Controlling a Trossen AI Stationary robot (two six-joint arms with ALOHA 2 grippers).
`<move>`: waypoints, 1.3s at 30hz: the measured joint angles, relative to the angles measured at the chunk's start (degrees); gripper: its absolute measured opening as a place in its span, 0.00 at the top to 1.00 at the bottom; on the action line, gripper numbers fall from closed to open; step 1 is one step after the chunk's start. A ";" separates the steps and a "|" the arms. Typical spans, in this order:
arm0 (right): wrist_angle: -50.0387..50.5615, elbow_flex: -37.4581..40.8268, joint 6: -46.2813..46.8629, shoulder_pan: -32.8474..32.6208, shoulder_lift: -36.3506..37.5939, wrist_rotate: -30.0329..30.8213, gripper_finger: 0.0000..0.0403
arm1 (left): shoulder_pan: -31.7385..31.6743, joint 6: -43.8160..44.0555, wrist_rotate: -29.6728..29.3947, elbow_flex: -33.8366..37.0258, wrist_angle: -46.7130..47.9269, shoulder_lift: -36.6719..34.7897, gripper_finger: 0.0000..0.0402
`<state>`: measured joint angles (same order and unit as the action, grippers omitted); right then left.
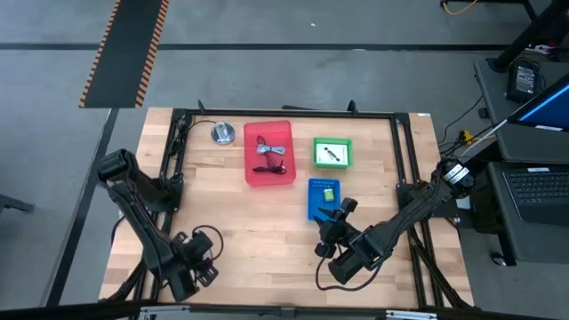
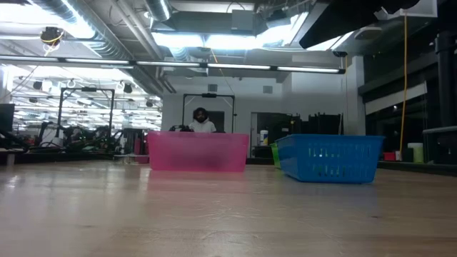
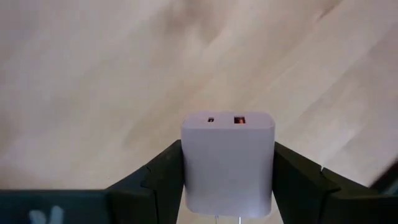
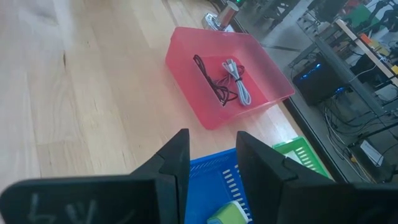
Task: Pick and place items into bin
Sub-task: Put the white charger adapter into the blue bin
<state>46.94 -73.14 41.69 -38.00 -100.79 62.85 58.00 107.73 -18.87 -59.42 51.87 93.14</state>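
Note:
My left gripper (image 3: 228, 149) is at the table's near left (image 1: 201, 258), shut on a pale grey charger block (image 3: 227, 158). My right gripper (image 4: 212, 137) hovers open over the blue bin's near end (image 1: 336, 220), with nothing between its fingers. The blue bin (image 1: 324, 197) holds a small green-white piece (image 4: 224, 215). Inside the pink bin (image 1: 268, 153) lie a dark red cord (image 4: 211, 79) and a pale grey cable (image 4: 239, 79). A white card with a black mark (image 1: 331, 153) rests in the green bin (image 1: 332, 153). My left gripper pinches the charger block between its two fingers, one on each opposite side (image 3: 186, 168). The face with two small ports (image 3: 225, 119) is in view of the left wrist camera. The block is clear of the table.
A round silver metal disc (image 1: 222, 133) sits at the far left of the table, beside the pink bin. A black frame (image 1: 178, 142) runs along the table's left, far and right sides. Bare wood (image 1: 258, 231) stretches between the two arms. Far behind the table a person (image 2: 201, 121) is in the room.

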 joint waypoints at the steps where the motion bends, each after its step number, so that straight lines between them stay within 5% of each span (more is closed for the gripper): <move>1: 0.04 0.02 -0.02 0.00 0.00 0.00 0.73 | -0.41 -1.55 -1.44 0.00 0.09 -0.87 0.53; 18: 0.20 0.02 -0.02 -2.44 0.00 -2.12 0.73 | -7.80 -38.12 -16.17 -0.02 -3.81 -7.93 0.53; 27: 0.20 0.02 3.28 -7.03 0.00 -2.52 0.73 | -15.25 -65.28 -14.12 -0.07 -17.35 -7.93 0.53; 39: 0.20 0.02 6.06 -12.56 0.00 -2.51 0.73 | -23.29 -89.73 -9.09 -0.09 -33.31 -7.93 0.53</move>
<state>47.13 -73.12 47.75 -50.55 -100.79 60.34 34.71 18.01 -27.96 -59.51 18.56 85.21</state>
